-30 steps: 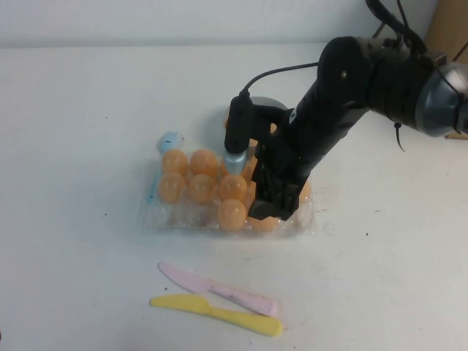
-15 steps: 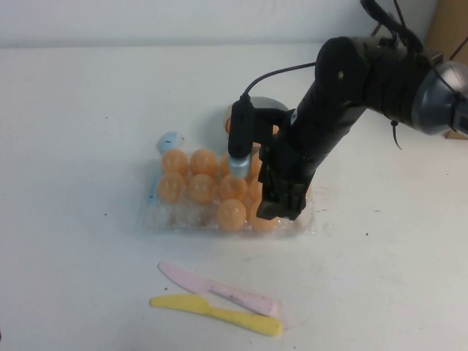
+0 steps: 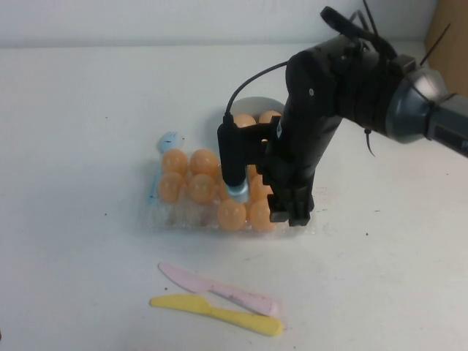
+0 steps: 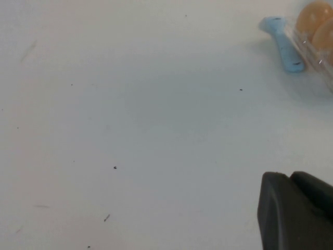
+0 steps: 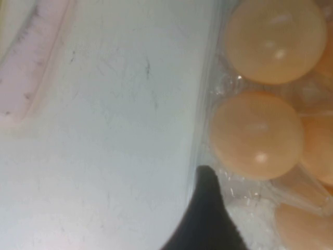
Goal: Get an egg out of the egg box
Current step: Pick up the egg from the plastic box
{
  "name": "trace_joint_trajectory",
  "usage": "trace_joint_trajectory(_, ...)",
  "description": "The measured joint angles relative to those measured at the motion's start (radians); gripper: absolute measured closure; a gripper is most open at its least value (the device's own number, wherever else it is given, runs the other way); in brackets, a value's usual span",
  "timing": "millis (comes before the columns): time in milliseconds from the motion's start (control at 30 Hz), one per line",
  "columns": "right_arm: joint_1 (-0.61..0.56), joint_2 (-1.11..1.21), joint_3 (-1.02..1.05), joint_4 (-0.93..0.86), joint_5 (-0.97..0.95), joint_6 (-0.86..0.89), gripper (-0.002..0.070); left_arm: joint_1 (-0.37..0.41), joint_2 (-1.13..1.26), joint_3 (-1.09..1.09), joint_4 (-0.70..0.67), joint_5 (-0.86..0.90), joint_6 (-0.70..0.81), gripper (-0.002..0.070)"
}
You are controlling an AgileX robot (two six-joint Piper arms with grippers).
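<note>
The clear plastic egg box (image 3: 155, 216) lies mid-table and holds several peach-orange eggs (image 3: 232, 214). My right gripper (image 3: 289, 210) is low over the box's front right corner, and its arm hides the cups there. In the right wrist view this gripper (image 5: 205, 208) sits at the box's front rim (image 5: 200, 130), right beside an egg (image 5: 257, 135), with another egg (image 5: 276, 39) further along. My left gripper (image 4: 294, 208) is shut and empty above bare table, far from the box, and is not in the high view.
A round grey bowl (image 3: 248, 104) with two eggs (image 3: 245, 120) stands just behind the box. A blue spoon (image 3: 168, 139) lies at the box's back left. A pink knife (image 3: 219, 289) and a yellow knife (image 3: 219, 314) lie in front.
My right arm has swung so that its gripper moved right and toward the box's front right corner. The eggs in the bowl now show. The box and eggs have not moved.
</note>
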Motion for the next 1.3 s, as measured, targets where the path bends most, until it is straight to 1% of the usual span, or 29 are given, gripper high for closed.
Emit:
trace_joint_trajectory(400, 0.014, 0.054, 0.0, -0.005, -0.061, 0.004, 0.022, 0.0, 0.0, 0.0, 0.0, 0.0, 0.0, 0.068)
trace_joint_trajectory(800, 0.014, 0.087, 0.0, 0.034, -0.076, 0.014, 0.0223, 0.0, 0.0, 0.0, 0.0, 0.0, 0.002, 0.0679)
trace_joint_trajectory(867, 0.014, 0.093, 0.0, 0.036, -0.078, 0.018, 0.0239, 0.0, 0.0, 0.0, 0.0, 0.001, 0.002, 0.068)
trace_joint_trajectory(1067, 0.014, 0.099, -0.001, 0.044, -0.106, 0.026, 0.0327, 0.0, 0.0, 0.0, 0.0, 0.001, 0.002, 0.0679)
trace_joint_trajectory(1300, 0.014, 0.099, -0.002, 0.044, -0.104, 0.046, 0.033, 0.0, 0.0, 0.0, 0.0, 0.001, 0.002, 0.068)
